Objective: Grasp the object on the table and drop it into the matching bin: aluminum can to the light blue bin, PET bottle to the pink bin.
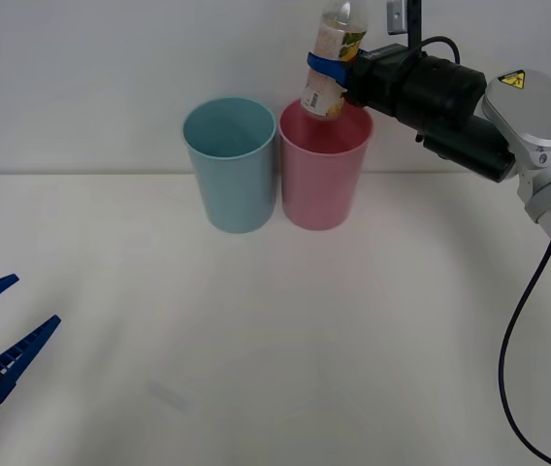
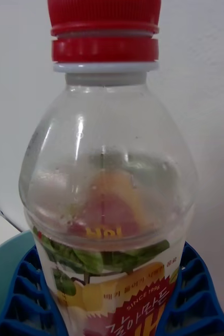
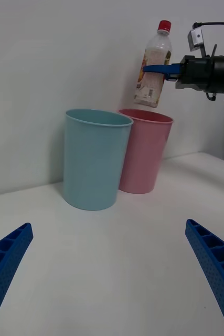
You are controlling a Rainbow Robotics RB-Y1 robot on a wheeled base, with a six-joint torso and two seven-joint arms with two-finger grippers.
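I see the small clear plastic PET bottle [image 1: 334,58] with its red screw cap [image 3: 164,25] and pale yellowish label held in the air just above the open mouth of the tall round pink plastic bin [image 1: 322,175]. It stands nearly upright, cap up, tilted slightly, its base over the pink rim. The bottle looks empty. The pink bin stands upright at the far side of the wide plain white tabletop [image 1: 275,349], just beside the matching tall round light blue bin [image 1: 231,175], which sits to its left, the two nearly touching. Both bins taper slightly toward the base.
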